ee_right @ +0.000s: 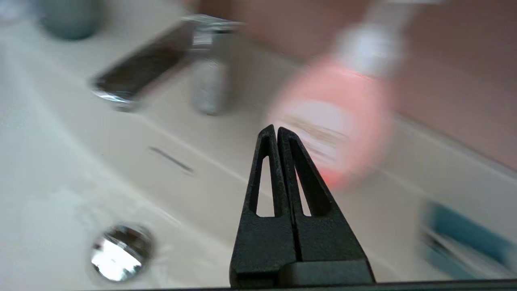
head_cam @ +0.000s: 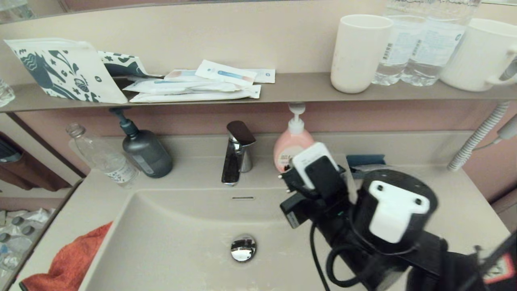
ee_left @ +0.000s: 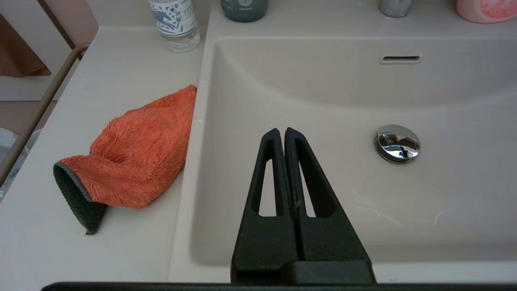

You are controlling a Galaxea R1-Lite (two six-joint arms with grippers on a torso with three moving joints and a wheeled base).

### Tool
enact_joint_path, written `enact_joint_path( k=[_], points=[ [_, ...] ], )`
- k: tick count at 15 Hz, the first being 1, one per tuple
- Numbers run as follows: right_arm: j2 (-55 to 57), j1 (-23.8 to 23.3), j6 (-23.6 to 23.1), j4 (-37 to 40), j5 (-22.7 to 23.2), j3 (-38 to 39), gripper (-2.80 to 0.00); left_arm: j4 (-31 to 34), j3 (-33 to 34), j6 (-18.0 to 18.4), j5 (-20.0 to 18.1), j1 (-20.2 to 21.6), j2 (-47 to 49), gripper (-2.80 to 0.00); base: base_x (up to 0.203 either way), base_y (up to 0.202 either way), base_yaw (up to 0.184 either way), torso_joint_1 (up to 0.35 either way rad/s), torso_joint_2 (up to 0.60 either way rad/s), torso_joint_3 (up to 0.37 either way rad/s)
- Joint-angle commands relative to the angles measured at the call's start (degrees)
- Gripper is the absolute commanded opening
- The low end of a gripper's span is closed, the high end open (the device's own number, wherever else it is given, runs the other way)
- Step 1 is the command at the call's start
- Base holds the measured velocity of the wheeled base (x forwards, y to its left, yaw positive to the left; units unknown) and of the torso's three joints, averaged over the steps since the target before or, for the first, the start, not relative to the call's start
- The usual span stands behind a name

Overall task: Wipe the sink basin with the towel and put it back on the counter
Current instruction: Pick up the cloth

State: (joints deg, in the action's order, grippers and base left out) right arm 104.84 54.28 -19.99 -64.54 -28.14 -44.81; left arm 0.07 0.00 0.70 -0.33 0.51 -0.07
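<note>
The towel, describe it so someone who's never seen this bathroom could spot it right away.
Start at the sink basin and go to the counter along its left side. The towel lies crumpled there, right against the basin's rim, nearer than the clear bottle. It is the only fuzzy orange-red thing there, with a dark edge.

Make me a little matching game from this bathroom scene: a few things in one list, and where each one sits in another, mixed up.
Things:
1. towel
2. drain plug
3. white cup
4. pink soap bottle

Places:
A. on the grey-brown shelf, beside the water bottles
B. in the floor of the sink basin
C. on the counter, at the basin's left edge
D. behind the basin, just right of the tap

Pairs: 1-C, 2-B, 3-A, 4-D
</note>
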Motion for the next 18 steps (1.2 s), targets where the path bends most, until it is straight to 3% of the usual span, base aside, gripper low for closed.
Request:
enact_joint_path(
  k=[1, 5, 8, 11, 14, 15, 18],
  points=[
    [-11.6, -0.7, 0.4, -0.4, -1.2, 6.3, -2.8, -0.1, 0.0, 0.0, 0.0, 0.0, 0.1, -2.8, 0.0, 0.0, 0.0, 0.0, 0.0, 0.0],
    [-32.8, -8.0, 1.4, 1.8, -3.2, 21.8, -2.8, -0.1, 0.0, 0.0, 0.0, 0.0, 0.1, -2.8, 0.0, 0.0, 0.0, 0.0, 0.0, 0.0],
    [-48.6, -17.4, 1.8, 11.7, -3.8, 27.0, -2.8, -0.1, 0.0, 0.0, 0.0, 0.0, 0.1, -2.8, 0.0, 0.0, 0.0, 0.0, 0.0, 0.0],
    [-67.4, -27.9, 1.7, 34.2, -4.7, 26.9, -2.8, 0.0, 0.0, 0.0, 0.0, 0.0, 0.1, -2.8, 0.0, 0.0, 0.0, 0.0, 0.0, 0.0],
    [-84.1, -38.7, 1.9, 69.1, -5.2, 19.9, -2.8, 0.0, 0.0, 0.0, 0.0, 0.0, 0.1, -2.8, 0.0, 0.0, 0.0, 0.0, 0.0, 0.0],
    [-87.3, -43.3, 2.5, 77.4, -5.3, 16.8, -2.8, -0.1, 0.0, 0.0, 0.0, 0.0, 0.1, -2.8, 0.0, 0.0, 0.0, 0.0, 0.0, 0.0],
    [-88.7, -50.1, 4.0, 82.5, -6.4, 14.2, -2.8, 0.0, 0.0, 0.0, 0.0, 0.0, 0.1, -2.8, 0.0, 0.0, 0.0, 0.0, 0.0, 0.0]
  ],
)
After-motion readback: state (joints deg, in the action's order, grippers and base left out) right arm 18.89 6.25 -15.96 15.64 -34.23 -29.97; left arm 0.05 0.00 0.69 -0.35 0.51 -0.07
